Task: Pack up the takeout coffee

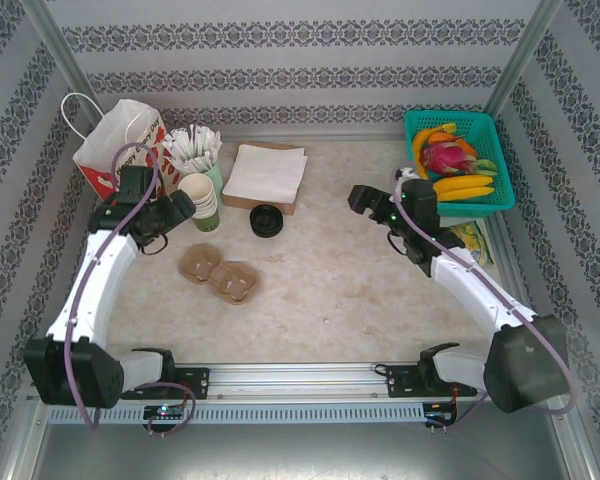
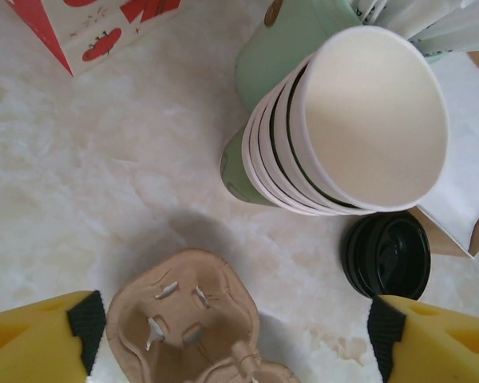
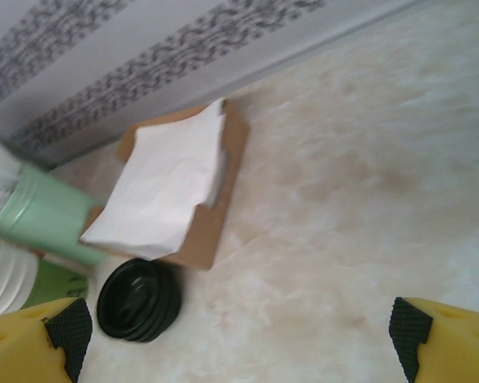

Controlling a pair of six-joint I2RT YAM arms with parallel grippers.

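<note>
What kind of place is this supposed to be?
Probably a lab test booth staged as a café takeout counter: stacked paper cups, a pulp cup carrier and a paper bag sit on a tabletop ringed by wallpapered panels.

The round black plastic lid point(image 1: 267, 220) is plain black. The stacked green paper cups point(image 1: 199, 197) have cream rims. The moulded pulp cup carrier point(image 1: 219, 273) is tan all over. The white paper bag point(image 1: 115, 145) bears red print. The rectangular plastic basket point(image 1: 480, 203) is teal. The tabletop point(image 1: 360, 290) is marbled beige.
</note>
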